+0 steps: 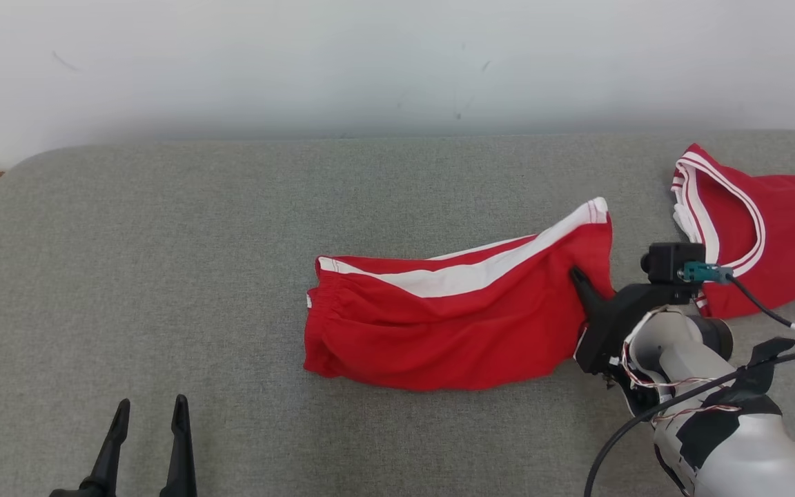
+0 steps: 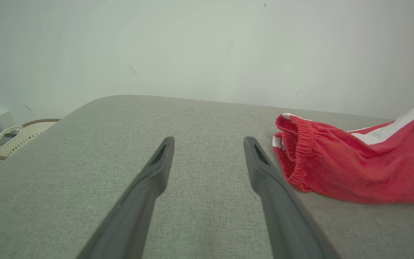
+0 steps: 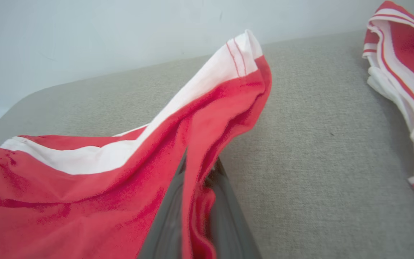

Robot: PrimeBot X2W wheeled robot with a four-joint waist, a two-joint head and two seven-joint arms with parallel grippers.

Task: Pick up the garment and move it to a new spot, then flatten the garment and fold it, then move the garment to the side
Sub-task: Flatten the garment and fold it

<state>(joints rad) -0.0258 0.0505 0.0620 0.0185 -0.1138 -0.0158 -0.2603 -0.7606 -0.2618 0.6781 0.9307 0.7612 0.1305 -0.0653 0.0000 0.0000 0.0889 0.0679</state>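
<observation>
Right wrist view: my right gripper clenches the red shorts by the hem; pick-up step, so I lift next.

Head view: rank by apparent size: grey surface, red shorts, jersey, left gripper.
1. grey surface
2. red shorts
3. jersey, cut off by the frame edge, visible part only
4. left gripper, smallest though nearest the camera

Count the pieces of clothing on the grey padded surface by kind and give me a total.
red shorts, white side stripe: 1
red jersey, white trim: 1
Total: 2
</observation>
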